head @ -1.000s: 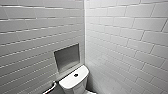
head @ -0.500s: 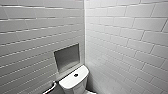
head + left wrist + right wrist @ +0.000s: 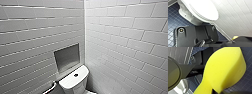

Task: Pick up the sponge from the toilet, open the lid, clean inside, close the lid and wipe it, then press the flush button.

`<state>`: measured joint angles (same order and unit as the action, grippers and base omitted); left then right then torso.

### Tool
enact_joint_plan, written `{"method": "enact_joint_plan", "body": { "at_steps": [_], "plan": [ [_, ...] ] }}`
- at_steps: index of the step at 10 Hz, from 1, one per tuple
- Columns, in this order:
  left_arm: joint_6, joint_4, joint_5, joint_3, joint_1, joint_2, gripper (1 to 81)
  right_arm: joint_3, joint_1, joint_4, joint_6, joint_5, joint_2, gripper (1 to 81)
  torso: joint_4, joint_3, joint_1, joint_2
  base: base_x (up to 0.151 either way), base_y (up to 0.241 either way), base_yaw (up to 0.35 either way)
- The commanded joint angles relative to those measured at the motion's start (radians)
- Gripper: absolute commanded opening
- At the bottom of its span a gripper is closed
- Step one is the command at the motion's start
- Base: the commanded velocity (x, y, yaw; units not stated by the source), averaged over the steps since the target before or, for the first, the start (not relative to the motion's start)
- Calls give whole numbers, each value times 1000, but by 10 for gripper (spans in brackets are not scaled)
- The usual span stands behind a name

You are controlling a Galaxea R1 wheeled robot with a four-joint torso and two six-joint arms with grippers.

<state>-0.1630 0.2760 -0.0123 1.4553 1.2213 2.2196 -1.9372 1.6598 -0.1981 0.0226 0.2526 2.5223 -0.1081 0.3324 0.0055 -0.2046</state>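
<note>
- Head view: white glossy ceramic toilet (image 3: pixel 73 82) stands in a corner of white brick-tiled walls (image 3: pixel 125 37); small round dark flush button (image 3: pixel 75 74) sits on the flat tank top; grey recessed niche (image 3: pixel 67 57) in the wall behind the tank
- Right wrist view: right pincer (image 3: pixel 215 92) clamped on the bright yellow oblong foam sponge (image 3: pixel 224 69); sponge pinched narrow at the grip and bulging wide beyond it, held clear of the dark blue small-tiled floor (image 3: pixel 245 83) past it
- Left wrist view: left pincer (image 3: pixel 205 43), open or closed, cannot tell; white smooth oval lid (image 3: pixel 204 10) lies shut on the bowl, ahead of this pincer and apart from it; a sliver of the sponge shows off to its side
</note>
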Motion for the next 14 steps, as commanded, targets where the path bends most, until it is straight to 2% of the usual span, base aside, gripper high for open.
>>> {"method": "enact_joint_plan", "body": {
  "at_steps": [1,4,5,12,14],
  "plan": [
    [-13,-110,182,-164,-260,-102,811,11,-11,-7,-1,-62,-18,10,0,0,0,0,0,0,0],
    [-12,-162,254,-165,-401,-78,811,-9,-10,-9,-1,-64,0,10,0,0,0,0,0,0,0],
    [-13,-176,298,-164,-441,-69,811,-14,-11,-9,-1,-64,5,10,0,0,0,0,0,0,0],
    [-13,-251,311,-138,-608,-21,811,-21,-10,-6,-3,-65,12,10,0,1,1,0,0,0,0],
    [-13,-303,366,-112,-695,9,811,-23,-11,-6,-3,-65,12,10,0,34,1,0,0,0,0]
  ]
}}
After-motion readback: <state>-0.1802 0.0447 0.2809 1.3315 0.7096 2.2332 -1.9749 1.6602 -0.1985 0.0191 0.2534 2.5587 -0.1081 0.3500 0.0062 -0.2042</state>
